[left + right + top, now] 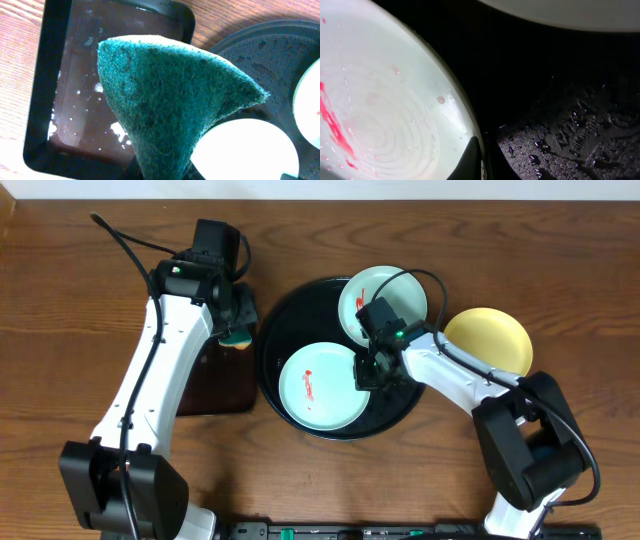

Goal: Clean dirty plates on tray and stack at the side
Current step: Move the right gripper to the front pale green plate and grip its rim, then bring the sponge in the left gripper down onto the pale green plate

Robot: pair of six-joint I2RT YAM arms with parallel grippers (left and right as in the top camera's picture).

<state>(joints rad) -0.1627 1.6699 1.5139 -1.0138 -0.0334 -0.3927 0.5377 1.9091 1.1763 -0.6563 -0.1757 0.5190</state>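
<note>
The round black tray (268, 350) holds two pale blue-green dirty plates. The front one (318, 387) has a red sauce smear, and the other (383, 302) leans on the far rim. A pale yellow plate (490, 340) lies on the table to the right of the tray. My right gripper (366, 370) is shut on the front plate's right rim. In the right wrist view one dark finger (472, 160) lies over the edge of that smeared plate (380, 115). My left gripper (238, 320) hangs at the tray's left edge, shut on a green sponge (175, 100), which hides its fingers.
Under the left arm lies a rectangular black tray (35, 115) holding brownish water with foam specks. The round tray's floor (580, 130) is wet with droplets. Bare wooden table surrounds both trays.
</note>
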